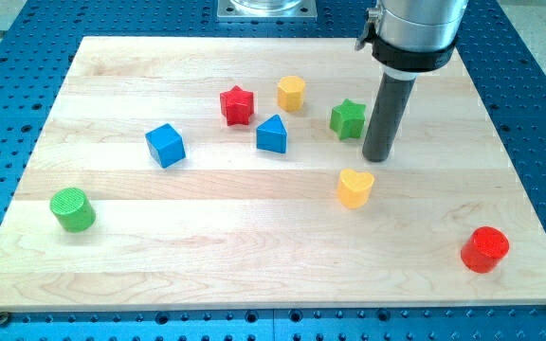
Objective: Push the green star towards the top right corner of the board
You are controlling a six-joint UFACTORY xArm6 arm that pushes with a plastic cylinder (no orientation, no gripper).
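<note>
Since green star [348, 118] must go top right, my tip [378, 155] sits just right of it, wrong side, holding nothing.

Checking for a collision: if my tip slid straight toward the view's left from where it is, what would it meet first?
My tip would probably first meet the green star block, just to its left; depth is uncertain, so it might pass just below it.

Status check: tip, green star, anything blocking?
My tip just right of green star block, close beside it. Star mid-board, not yet in top right corner. No blocks toward that corner.
</note>
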